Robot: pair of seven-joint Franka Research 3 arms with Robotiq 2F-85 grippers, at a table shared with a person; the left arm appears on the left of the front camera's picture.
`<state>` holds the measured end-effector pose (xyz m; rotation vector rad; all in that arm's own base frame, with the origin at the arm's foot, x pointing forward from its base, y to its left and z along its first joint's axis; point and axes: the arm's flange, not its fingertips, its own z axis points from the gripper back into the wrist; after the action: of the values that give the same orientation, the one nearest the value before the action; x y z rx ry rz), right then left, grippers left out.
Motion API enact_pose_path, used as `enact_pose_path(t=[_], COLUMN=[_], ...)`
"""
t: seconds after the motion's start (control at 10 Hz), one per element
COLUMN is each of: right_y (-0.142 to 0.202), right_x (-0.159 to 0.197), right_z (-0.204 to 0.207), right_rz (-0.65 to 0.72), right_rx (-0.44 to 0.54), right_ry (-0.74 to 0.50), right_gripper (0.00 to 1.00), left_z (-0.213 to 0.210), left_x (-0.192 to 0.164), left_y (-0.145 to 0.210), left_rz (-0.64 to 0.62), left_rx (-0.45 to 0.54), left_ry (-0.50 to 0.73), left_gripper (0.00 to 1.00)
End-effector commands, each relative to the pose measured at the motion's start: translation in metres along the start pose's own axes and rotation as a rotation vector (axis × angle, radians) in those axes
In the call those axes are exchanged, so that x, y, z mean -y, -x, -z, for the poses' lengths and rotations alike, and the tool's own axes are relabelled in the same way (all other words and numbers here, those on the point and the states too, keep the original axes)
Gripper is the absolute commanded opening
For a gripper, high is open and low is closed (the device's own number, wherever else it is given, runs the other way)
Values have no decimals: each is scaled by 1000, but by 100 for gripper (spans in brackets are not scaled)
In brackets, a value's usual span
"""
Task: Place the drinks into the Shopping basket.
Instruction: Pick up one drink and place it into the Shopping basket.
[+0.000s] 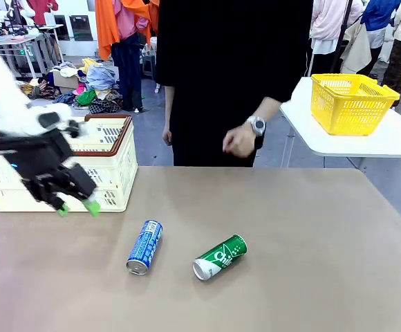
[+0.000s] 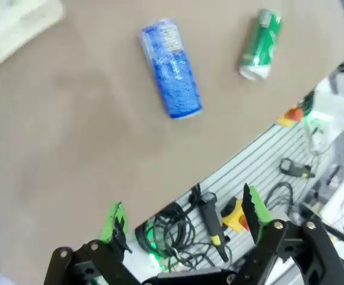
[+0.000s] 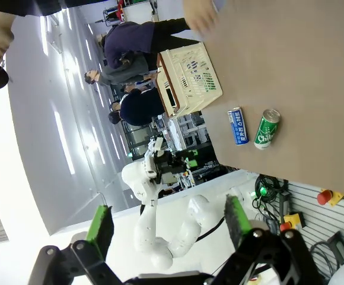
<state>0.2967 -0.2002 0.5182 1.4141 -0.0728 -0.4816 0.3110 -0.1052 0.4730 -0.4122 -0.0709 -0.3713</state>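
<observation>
The blue can (image 1: 144, 247) and the green can (image 1: 220, 257) lie on their sides on the bench (image 1: 304, 228), on the robot's side of the Shopping basket (image 1: 114, 173), with the blue one nearer it. The left pincer (image 1: 77, 207) hovers at the basket's front wall, its fingers apart and empty. The right pincer (image 3: 167, 219) also stands apart, well away from the basket.
</observation>
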Motion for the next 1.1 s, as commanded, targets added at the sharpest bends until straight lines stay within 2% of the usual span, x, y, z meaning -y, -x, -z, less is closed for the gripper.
enact_pose_path(t=[0.0,0.1,0.2,0.6,1.0], right_y=[1,1,1,1,1], right_x=[-5,-5,-5,-5,-5], right_z=[-1,-1,-1,-1,-1], right_rz=[6,6,6,6,6], right_rx=[-4,-4,-4,-4,-4], right_ry=[-16,-16,-16,-16,-16], right_gripper=[100,100,100,100,100], left_z=[-17,-10,4,50,101], left_x=[-81,-79,-59,4,22], left_y=[65,74,68,24,0], left_rz=[-109,-151,-164,-66,-44], left_rx=[151,176,169,147,102], left_ry=[155,129,53,-57,-129], left_gripper=[100,100,100,100,100])
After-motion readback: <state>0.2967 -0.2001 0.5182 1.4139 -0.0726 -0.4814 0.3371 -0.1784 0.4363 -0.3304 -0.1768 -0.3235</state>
